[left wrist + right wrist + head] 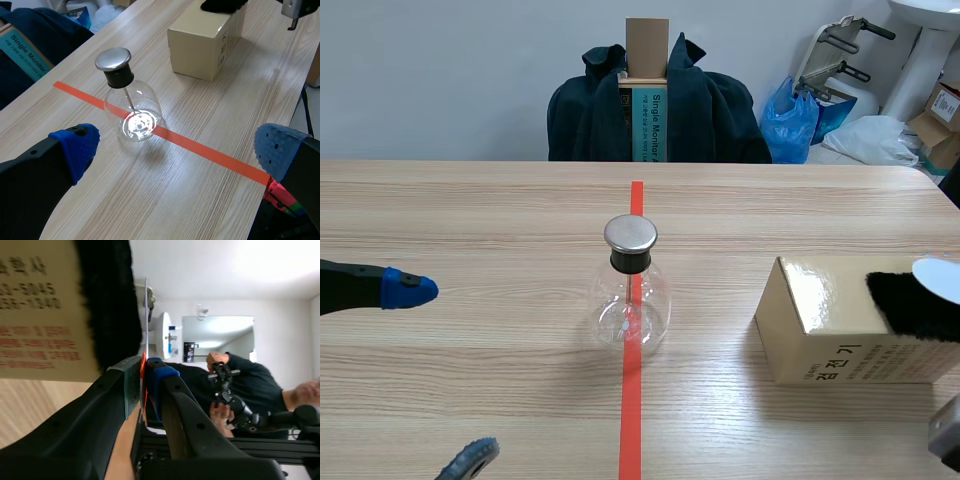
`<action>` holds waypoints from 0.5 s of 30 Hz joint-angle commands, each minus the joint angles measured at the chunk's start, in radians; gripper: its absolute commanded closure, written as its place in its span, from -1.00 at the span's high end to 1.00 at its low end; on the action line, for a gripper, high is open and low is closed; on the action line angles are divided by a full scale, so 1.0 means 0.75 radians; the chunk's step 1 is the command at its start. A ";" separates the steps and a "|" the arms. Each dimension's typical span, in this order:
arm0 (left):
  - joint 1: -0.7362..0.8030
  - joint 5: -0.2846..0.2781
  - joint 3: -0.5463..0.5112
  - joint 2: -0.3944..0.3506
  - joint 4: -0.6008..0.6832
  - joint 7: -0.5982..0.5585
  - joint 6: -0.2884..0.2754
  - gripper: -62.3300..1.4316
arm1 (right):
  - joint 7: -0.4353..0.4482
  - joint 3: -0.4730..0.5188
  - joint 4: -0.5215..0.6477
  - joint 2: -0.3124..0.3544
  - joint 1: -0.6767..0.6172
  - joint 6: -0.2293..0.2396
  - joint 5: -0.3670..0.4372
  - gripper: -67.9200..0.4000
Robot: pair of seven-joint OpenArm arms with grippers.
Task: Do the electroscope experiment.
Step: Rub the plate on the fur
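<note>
Wood-grain worktop (770,440) fills the view, an orange-red tape line (631,420) running straight away down its middle. Nearest us, the left end effector (177,150) hangs high over the wood with its blue-padded fingers (75,145) spread wide and nothing between them. Over on the right, the right end effector (146,365) has its fingers pressed together, pinching a thin pale plate (938,278) seen edge-on from the wrist. That plate sits up against a patch of black fur (915,305), which lies on top of a tan cardboard box (820,330) at the right side of the worktop. Now to the centre: the electroscope flask (630,300), clear glass, stands upright right on the tape, ahead of the left end effector and well apart from the box. It has a black stopper and a round metal cap (630,233), with a thin rod running down inside. Beyond the far edge, a chair draped in a dark jacket (710,110), and a blue bag (790,120) beside it.
</note>
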 commanded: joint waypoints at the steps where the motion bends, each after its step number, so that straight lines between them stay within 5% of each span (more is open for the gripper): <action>1: -0.004 -0.009 0.003 -0.001 0.020 -0.022 0.003 1.00 | -0.006 0.003 0.012 -0.004 -0.013 0.005 0.015 -0.97; 6: -0.004 -0.010 0.003 -0.001 0.020 -0.021 0.003 1.00 | -0.010 0.003 0.012 -0.011 -0.013 0.007 0.015 -0.97; 15: -0.004 -0.025 0.003 -0.001 0.020 -0.022 0.033 1.00 | 0.053 0.003 0.011 -0.052 -0.020 0.107 -0.054 -0.97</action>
